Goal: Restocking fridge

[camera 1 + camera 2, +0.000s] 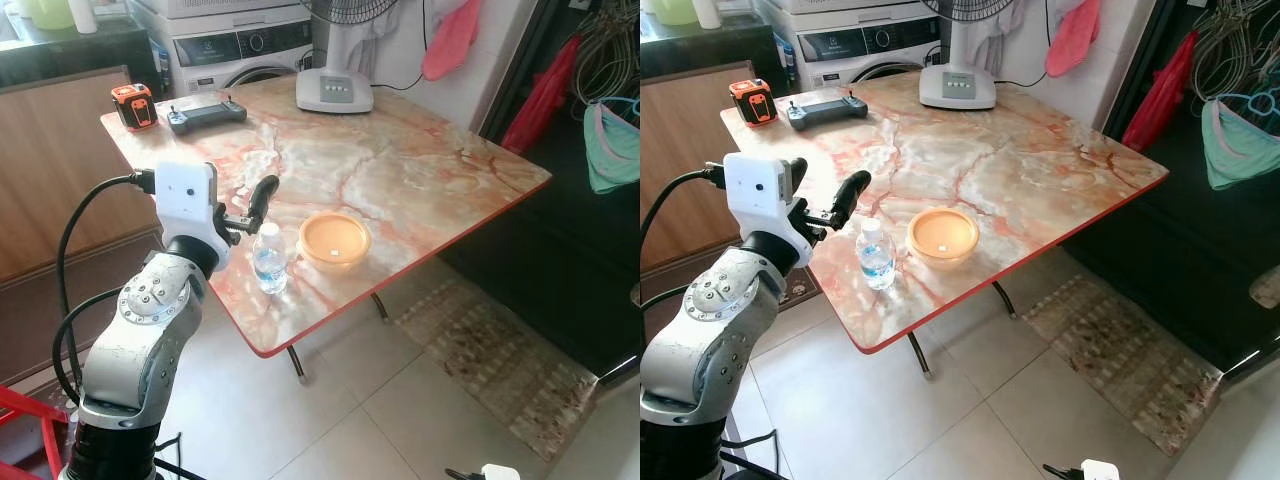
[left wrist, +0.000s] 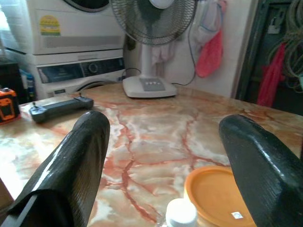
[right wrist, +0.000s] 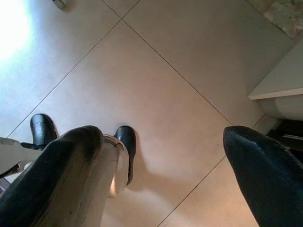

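a small water bottle [image 1: 269,258] with a white cap stands upright near the front edge of the marble-patterned worktop [image 1: 400,170], just beside an orange lidded container [image 1: 334,240] on its right. the left claw [image 2: 163,156] hangs over that front corner with its fingers [image 2: 75,161] spread wide and released, holding nothing; in its wrist view the bottle's cap sits low between the two fingers, not touching either. from the head views the claw reads as just behind and above the bottle, and the white camera block on the wrist hides one finger.

further back on the worktop lie a black handheld controller [image 1: 205,116] and an orange and black tape measure [image 1: 133,106] near the far left corner, and the white base of a standing fan [image 1: 334,90] at the far edge; the fan's head is cut off in the head views. a washing machine [image 1: 240,45] stands behind the worktop, a pink cloth [image 1: 450,40] hangs on the wall, and a worn mat [image 1: 500,360] lies on the tiled floor [image 1: 330,420] under the right corner.

the right claw [image 3: 163,165] points down at the floor tiles, its fingers apart and empty. two dark rounded shapes beside its finger are hard to make out.
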### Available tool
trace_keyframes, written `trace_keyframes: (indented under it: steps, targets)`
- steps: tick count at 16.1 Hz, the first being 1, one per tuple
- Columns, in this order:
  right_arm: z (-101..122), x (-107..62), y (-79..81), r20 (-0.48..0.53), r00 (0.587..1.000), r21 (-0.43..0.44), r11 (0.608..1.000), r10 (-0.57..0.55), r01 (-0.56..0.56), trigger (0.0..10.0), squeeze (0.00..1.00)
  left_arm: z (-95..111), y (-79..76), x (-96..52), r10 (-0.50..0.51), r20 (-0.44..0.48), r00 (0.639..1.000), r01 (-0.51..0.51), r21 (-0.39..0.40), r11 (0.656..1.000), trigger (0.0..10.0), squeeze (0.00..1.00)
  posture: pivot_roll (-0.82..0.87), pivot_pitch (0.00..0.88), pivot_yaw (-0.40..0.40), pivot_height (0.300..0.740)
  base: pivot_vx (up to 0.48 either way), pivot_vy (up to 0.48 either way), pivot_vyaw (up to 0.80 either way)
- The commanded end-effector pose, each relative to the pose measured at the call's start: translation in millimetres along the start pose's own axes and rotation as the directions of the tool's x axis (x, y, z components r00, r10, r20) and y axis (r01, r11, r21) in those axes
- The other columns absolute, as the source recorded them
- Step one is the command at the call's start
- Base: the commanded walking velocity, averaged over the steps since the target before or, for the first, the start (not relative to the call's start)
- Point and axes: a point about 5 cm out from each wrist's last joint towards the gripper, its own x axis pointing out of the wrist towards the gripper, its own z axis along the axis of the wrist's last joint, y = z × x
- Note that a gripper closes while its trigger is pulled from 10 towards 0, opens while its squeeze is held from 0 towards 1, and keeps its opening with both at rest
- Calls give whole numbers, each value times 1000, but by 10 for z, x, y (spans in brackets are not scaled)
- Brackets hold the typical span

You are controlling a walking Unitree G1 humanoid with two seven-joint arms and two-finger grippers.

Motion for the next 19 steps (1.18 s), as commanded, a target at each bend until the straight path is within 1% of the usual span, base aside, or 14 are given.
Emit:
trace_keyframes:
  steps: [1,2,3,6,8,10,14,16,18,19]
  targets:
    - [6,-3,-12,7,1000,10,1000,-3,3,10000,0,-5,4,-3,21,15,1000,-21,-22,1000,10000,0,84,0,-67,740,0,0,0]
    - [8,-2,-11,7,1000,9,1000,-2,2,10000,0,19,-8,-10,22,38,999,-22,3,1000,10000,0,78,0,-65,740,0,0,0]
    - [13,-3,-14,16,1000,25,1000,-9,9,10000,0,67,-63,-17,1,55,999,-3,44,999,10000,0,77,0,-63,740,0,0,0]
    - [13,-2,-11,12,1000,14,1000,-6,6,10000,0,62,-59,-14,27,57,998,-30,46,998,10000,0,75,0,-63,740,0,0,0]
    - [14,-1,-12,3,1000,-14,1000,-2,2,10000,0,43,-59,-7,28,53,998,-31,53,998,10000,0,76,0,-62,740,0,0,0]
    - [16,-1,-7,8,1000,-1,1000,1,-1,10000,0,45,-58,-4,28,54,998,-31,55,998,10000,0,75,0,-61,740,0,0,0]
    - [27,1,-7,7,1000,-21,1000,3,-3,10000,0,49,-45,10,37,57,998,-41,59,997,10000,0,75,0,-64,740,0,0,0]
    - [32,2,-9,1,1000,-51,999,3,-3,10000,0,49,-52,11,34,56,998,-38,58,998,10000,0,75,0,-64,740,0,0,488]
    - [27,2,-5,4,1000,-21,1000,5,-5,10000,0,18,-67,9,19,48,999,-22,73,997,10000,0,72,0,-64,740,253,0,0]
    - [28,2,-5,3,1000,-28,1000,7,-7,10000,0,17,-66,11,19,46,999,-22,72,997,10000,0,72,0,-64,740,255,0,0]
